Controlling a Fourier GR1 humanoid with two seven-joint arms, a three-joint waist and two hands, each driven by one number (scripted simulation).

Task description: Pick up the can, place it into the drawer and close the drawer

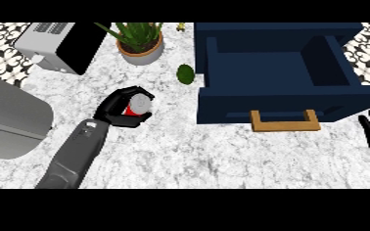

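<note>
— Well, where is the can (139,104) seen?

— It is found left of centre on the marbled desk (217,156), wrapped by the left robot hand (121,108). Black fingers are curled round its red body, and the silver top and some of the red are left showing.

— And the drawer (278,85)?

— It is set to the right, dark blue, pulled open, with a bare interior exposed. A wooden handle (285,121) is fixed to its front, facing the lower edge.

— Is anything placed between the can and the drawer?

— A small dark green, rounded object (186,74) is seen just beside the drawer's left wall, above and to the right of the can. Whether it is touched by the drawer cannot be told.

— What else is arranged around?

— A potted plant (139,43) is stood behind the can, near the back. A white and black toaster (61,46) is placed at the far left corner, and a grey curved shape (22,122) is cut off by the left edge.

— And the right robot hand (364,127)?

— Only a black sliver is shown at the right edge, below the drawer's corner; its state cannot be told.
</note>
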